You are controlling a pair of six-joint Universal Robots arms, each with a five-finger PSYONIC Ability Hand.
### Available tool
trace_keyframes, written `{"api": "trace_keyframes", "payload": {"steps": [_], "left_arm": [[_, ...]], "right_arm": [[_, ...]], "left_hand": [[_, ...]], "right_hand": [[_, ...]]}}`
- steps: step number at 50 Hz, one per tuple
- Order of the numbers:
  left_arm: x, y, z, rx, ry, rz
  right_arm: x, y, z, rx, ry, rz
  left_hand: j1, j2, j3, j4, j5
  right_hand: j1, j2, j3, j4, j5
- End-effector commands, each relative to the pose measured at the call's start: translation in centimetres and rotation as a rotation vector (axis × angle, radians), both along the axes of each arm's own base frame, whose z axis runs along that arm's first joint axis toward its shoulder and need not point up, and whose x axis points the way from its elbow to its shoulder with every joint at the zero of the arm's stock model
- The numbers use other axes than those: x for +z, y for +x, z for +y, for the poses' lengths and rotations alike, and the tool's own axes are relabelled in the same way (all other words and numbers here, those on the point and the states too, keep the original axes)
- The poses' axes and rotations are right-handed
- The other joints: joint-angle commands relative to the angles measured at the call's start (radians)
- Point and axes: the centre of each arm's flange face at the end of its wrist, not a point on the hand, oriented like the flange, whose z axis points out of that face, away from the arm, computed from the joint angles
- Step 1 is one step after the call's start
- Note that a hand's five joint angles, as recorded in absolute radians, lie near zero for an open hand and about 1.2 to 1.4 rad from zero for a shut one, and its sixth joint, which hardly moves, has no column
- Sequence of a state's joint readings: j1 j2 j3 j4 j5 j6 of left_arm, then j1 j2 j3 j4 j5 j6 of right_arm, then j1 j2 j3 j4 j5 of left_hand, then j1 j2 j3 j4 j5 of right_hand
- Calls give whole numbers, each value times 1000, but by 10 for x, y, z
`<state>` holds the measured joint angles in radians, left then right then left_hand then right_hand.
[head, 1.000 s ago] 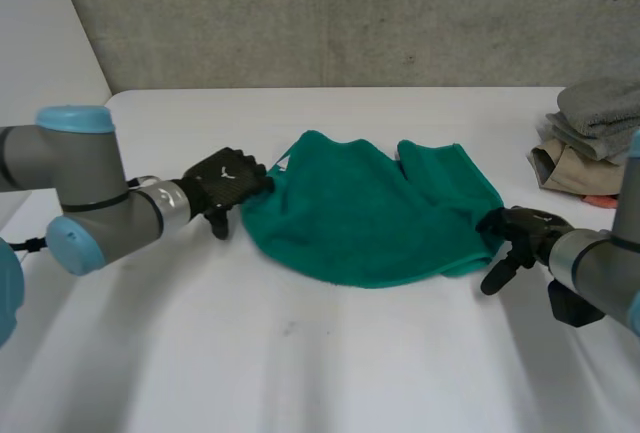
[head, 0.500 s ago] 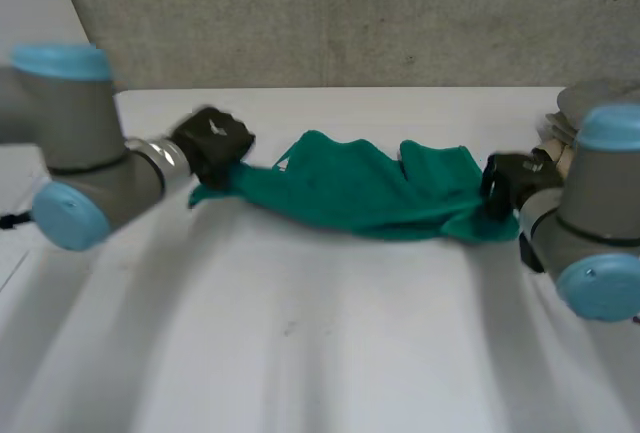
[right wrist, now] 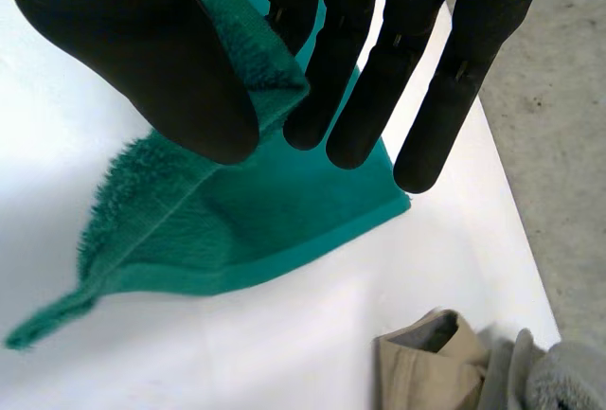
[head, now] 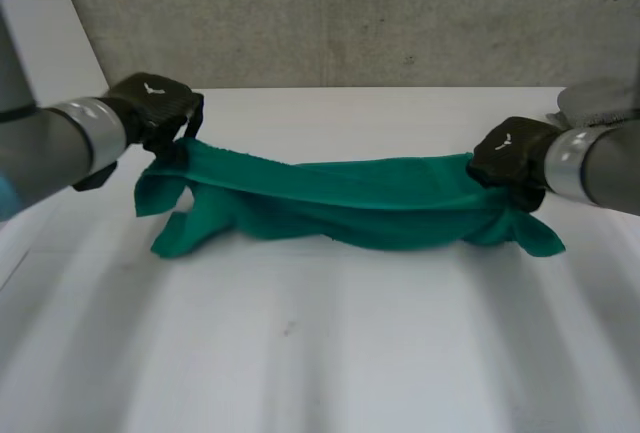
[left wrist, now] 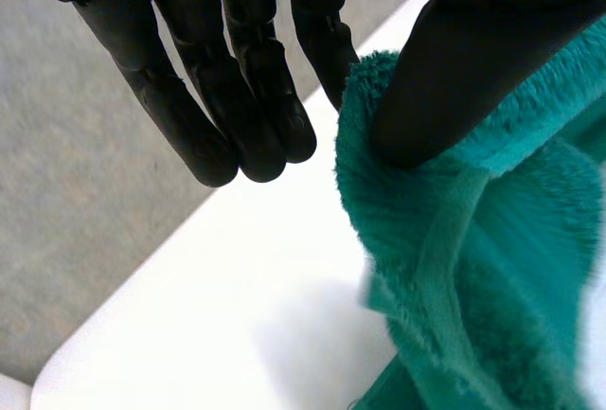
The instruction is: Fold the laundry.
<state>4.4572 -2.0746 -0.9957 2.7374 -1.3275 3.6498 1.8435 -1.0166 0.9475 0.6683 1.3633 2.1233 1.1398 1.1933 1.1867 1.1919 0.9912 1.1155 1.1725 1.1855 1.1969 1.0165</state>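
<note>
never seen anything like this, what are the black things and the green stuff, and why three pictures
A robot with two arms, each ending in a black mechanical hand. One picture looks down from behind the arms; the other two come from cameras on the wrists, looking along each palm. The left hand and right hand each pinch one end of a green towel, stretched between them over the white table. A pile of other clothes lies near the right hand.
</note>
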Motion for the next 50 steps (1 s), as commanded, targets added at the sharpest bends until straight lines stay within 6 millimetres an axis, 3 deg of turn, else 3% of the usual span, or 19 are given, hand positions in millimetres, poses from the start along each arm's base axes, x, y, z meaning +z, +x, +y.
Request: {"api": "trace_keyframes", "payload": {"steps": [1,2,3,6,10,12,16,20,24,27,29,30,34,38,40,41,44,46,50], "left_arm": [[3,-21,-57,-15,-192,60],[30,-26,-62,-31,-291,133],[45,-27,-64,-31,-345,176],[104,-24,-68,-8,-563,357],[147,-16,-67,34,-741,562],[151,-14,-67,46,-763,600],[131,-12,-68,49,-687,557],[95,-9,-70,54,-564,465],[34,-4,-64,85,-364,347],[-12,-3,-53,87,-244,236],[-35,-2,-48,82,-198,174],[-59,-1,-44,79,-149,115],[-109,-1,-35,52,-61,-17],[-140,-4,-29,29,-9,-105],[-144,-6,-28,27,2,-123],[-144,-6,-27,33,3,-141],[-136,-6,-27,51,-4,-156],[-124,-5,-26,68,-21,-157],[-99,-1,-23,85,-57,-140]], "right_arm": [[13,24,-68,-90,-361,-143],[46,30,-84,-124,-533,-295],[52,31,-86,-125,-560,-318],[104,35,-93,-127,-781,-558],[143,35,-88,-96,-947,-779],[147,32,-86,-92,-966,-798],[139,34,-77,-75,-909,-773],[108,36,-71,-51,-765,-711],[59,36,-64,-42,-565,-631],[2,31,-55,-61,-367,-550],[-23,29,-52,-68,-297,-515],[-46,28,-48,-72,-241,-481],[-96,24,-42,-75,-137,-396],[-128,23,-39,-70,-81,-329],[-134,22,-38,-71,-72,-312],[-137,22,-37,-72,-72,-296],[-134,20,-37,-100,-87,-281],[-126,15,-37,-156,-110,-274],[-104,5,-35,-278,-150,-314]], "left_hand": [[256,203,210,204,231],[256,203,210,204,231],[256,203,210,204,231],[256,203,210,204,231],[256,203,210,204,231],[256,203,210,204,231],[256,203,210,204,231],[256,203,210,204,231],[256,203,210,204,231],[256,203,210,204,231],[256,203,210,204,231],[256,203,210,204,231],[231,177,184,179,205],[93,40,46,41,67],[22,-31,-25,-30,-4],[-71,-125,-118,-123,-97],[-286,-339,-332,-338,-311],[-506,-559,-553,-558,-532],[-668,-721,-715,-720,-694]], "right_hand": [[281,224,211,199,205],[281,224,211,199,205],[281,224,211,199,205],[281,224,211,199,205],[281,224,211,199,205],[281,224,211,199,205],[281,224,211,199,205],[281,224,211,199,205],[281,224,211,199,205],[281,224,211,199,205],[281,224,211,199,205],[281,224,211,199,205],[281,224,211,199,205],[281,224,211,199,205],[281,224,211,199,205],[-45,-102,-115,-127,-121],[-374,-431,-444,-455,-449],[-588,-645,-658,-669,-663],[-794,-851,-864,-875,-869]]}}
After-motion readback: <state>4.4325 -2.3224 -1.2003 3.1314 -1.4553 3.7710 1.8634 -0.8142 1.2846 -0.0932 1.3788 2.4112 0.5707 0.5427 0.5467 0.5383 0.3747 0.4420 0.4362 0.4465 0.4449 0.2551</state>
